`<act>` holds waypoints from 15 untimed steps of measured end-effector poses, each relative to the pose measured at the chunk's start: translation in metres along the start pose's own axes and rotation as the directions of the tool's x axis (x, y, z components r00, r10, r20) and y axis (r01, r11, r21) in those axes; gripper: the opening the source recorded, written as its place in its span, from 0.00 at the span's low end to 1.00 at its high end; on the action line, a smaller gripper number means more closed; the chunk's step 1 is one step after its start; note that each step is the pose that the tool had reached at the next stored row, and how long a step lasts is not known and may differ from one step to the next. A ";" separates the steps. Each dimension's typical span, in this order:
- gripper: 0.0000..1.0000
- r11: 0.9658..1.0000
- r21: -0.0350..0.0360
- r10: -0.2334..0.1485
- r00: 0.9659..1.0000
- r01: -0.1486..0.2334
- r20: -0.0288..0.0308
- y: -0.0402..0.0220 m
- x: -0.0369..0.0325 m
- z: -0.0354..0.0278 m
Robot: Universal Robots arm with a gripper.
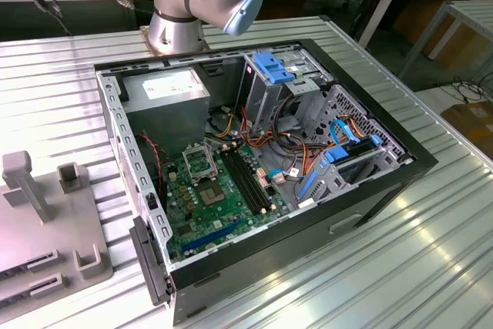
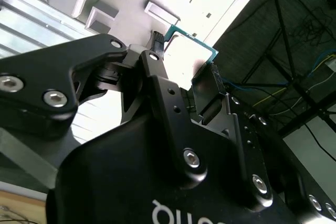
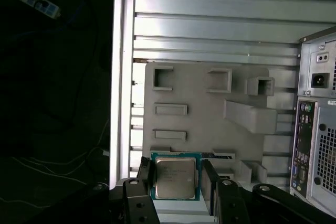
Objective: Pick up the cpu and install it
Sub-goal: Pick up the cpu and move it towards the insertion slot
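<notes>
1. The cpu (image 3: 175,178) is pinched at two opposite edges between my gripper's (image 3: 176,181) fingers (image 3: 148,176), which are closed onto it.
2. I see it held above the grey tray (image 3: 205,129) on the ribbed table (image 3: 210,19).
3. In the exterior view, the socket (image 1: 199,161) lies on the green board (image 1: 192,221) inside the open case (image 1: 231,283).

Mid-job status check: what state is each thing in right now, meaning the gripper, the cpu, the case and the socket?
gripper: shut on the cpu, fingers on two opposite edges.
cpu: held, metal top facing the first wrist view, grey fixture tray behind it.
computer case: lying on its side, panel off, open.
socket: dark centre, looks empty.
</notes>
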State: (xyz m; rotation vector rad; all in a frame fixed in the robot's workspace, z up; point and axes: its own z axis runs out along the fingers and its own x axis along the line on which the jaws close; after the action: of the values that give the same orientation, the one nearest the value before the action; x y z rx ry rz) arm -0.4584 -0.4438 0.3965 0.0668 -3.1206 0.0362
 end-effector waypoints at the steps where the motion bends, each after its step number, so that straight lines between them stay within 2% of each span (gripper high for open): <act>1: 0.47 1.000 0.000 0.000 1.000 0.000 0.000 0.0000 0.0000 -0.0001; 6: 0.47 1.000 0.000 0.000 1.000 0.000 -0.001 -0.0001 -0.0009 -0.0007; 9: 0.47 1.000 0.000 0.000 1.000 0.000 0.000 -0.0004 -0.0076 -0.0007; 15: 0.47 1.000 0.000 0.000 1.000 0.000 0.000 -0.0007 -0.0165 -0.0008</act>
State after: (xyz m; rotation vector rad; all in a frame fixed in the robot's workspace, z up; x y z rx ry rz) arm -0.4419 -0.4438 0.3970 0.0668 -3.1203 0.0364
